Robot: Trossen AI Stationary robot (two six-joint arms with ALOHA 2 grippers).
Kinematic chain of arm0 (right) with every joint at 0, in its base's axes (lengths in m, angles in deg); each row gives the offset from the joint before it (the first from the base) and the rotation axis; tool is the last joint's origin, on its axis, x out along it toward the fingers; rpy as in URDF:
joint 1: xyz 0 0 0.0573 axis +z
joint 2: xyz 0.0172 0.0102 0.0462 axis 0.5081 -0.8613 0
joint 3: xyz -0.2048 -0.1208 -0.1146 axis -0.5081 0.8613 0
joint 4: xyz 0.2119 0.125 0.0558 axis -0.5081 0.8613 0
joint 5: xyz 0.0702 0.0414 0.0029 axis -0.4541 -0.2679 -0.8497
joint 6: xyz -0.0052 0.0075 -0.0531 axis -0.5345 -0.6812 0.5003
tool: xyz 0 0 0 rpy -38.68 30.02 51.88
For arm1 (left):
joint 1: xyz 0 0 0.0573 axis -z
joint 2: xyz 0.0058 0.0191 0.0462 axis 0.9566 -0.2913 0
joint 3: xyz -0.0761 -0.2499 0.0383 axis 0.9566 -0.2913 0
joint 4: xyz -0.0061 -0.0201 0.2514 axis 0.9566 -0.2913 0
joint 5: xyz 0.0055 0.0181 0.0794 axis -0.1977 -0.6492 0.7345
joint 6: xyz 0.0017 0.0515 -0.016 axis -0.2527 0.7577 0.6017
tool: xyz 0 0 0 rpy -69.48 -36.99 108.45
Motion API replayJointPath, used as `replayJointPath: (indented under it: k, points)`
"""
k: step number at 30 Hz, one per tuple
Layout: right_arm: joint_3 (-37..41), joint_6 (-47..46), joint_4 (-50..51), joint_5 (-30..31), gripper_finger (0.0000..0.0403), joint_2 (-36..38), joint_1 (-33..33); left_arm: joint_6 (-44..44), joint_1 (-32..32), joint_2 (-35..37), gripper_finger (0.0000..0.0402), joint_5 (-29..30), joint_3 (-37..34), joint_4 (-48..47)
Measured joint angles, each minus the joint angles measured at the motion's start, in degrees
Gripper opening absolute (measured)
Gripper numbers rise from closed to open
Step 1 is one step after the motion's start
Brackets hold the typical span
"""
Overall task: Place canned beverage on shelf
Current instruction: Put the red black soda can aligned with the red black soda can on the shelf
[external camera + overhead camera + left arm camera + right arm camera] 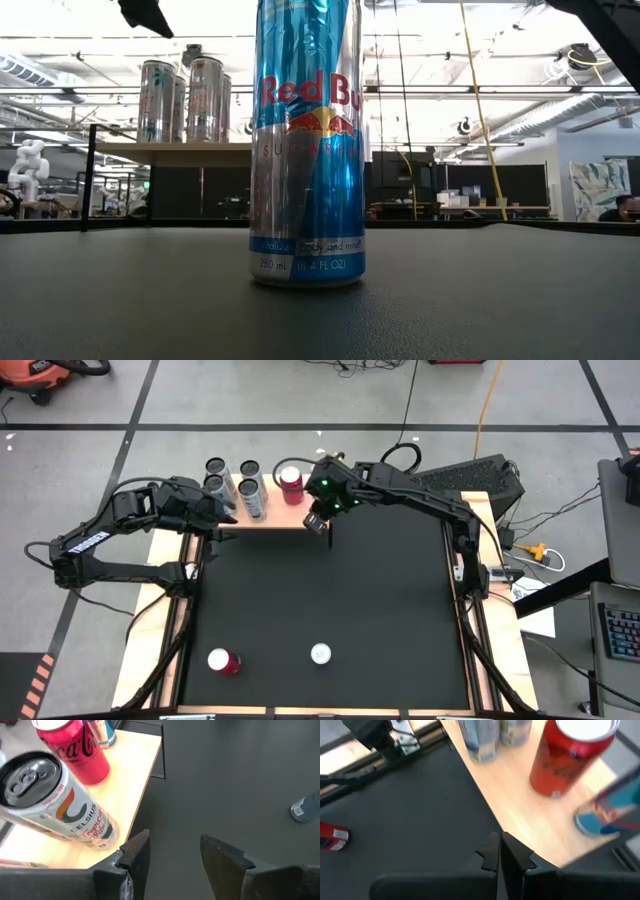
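item: shelf [262, 520] — light wood top, far edge of black mat [320, 600], between the two arms.

on shelf: tall silver cans [232, 484], upright, left part; red coke can [291, 480], upright, right part. a blue can [612, 810] shows in right wrist view, blurred, upright, at shelf edge beside the red one.

off shelf: red bull can [320, 654], upright on mat, near edge, well apart from shelf; long axis vertical, top up, label faces low cam. red can [222, 661] to its left, upright, top up.

left gripper [172, 855]: at shelf's left-front corner, fingers apart, holding nothing; celsius can [55, 800] just beside.

right gripper [501, 851]: at shelf's right-front edge, fingers pressed together, empty.

risks (judgement): both grippers v. close to shelf cans; a swing on pulling away could knock the coke or celsius can over, cans tall + narrow. arms near each other, could clash. red can on mat may tip when gripped.
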State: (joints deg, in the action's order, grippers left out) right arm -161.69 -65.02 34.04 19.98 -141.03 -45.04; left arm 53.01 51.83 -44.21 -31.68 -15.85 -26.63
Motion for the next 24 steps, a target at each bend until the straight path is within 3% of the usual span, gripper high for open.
replayJointPath:
  k: [6, 17, 24]
  points:
    - [0.00, -3.39, 5.70, 0.06, 0.0000, -0.02, 0.00, -3.76, 0.00, 0.00, 0.0178, 0.57, 0.00, -1.28]
    - [0.00, -4.67, 6.70, 0.04, 0.0000, -0.02, 0.00, 1.20, 0.00, -0.43, 0.0178, 4.60, 0.00, -1.91]
    - [0.00, -4.67, 8.36, 0.04, 0.0000, -0.04, 0.00, -1.95, 0.00, -0.48, 0.0178, 10.39, 0.00, -1.57]
